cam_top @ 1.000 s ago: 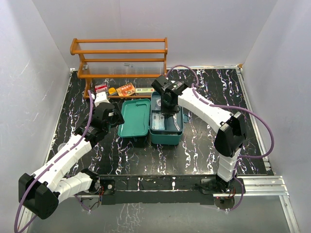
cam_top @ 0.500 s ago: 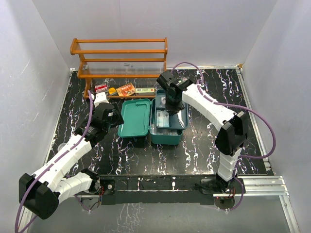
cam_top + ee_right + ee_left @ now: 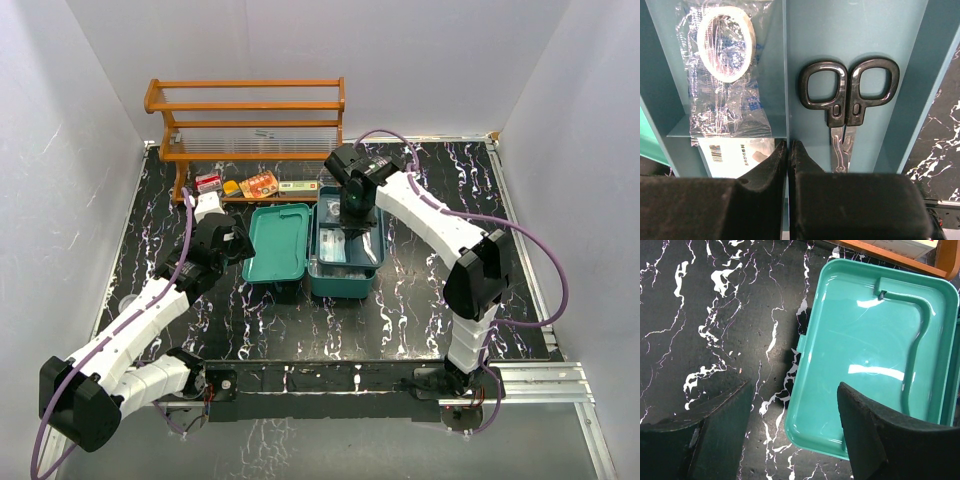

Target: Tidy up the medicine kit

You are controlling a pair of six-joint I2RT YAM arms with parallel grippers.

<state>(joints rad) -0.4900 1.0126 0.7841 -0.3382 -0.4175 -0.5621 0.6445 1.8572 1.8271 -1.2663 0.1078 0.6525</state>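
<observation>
The medicine kit lies open in the middle of the table, its teal lid (image 3: 277,243) (image 3: 865,340) flat to the left of the box (image 3: 340,284). My right gripper (image 3: 351,220) (image 3: 788,142) is shut on the upright divider of the darker insert tray (image 3: 860,30). Black-handled scissors (image 3: 847,100), a bagged tape roll (image 3: 725,47) and a white barcoded packet (image 3: 732,156) lie in the tray's compartments. My left gripper (image 3: 240,245) (image 3: 792,387) hangs open over the lid's left rim, one finger above the table, the other above the lid.
An orange wooden shelf rack (image 3: 250,100) stands at the back left. On its lowest shelf sit a small red box (image 3: 208,182), an orange packet (image 3: 260,184) and a white-green box (image 3: 298,186). White walls close in the black marbled table (image 3: 420,290).
My right gripper has shifted slightly back and right over the box, and the tray's pale contents still show in front of it. The left arm has not moved.
</observation>
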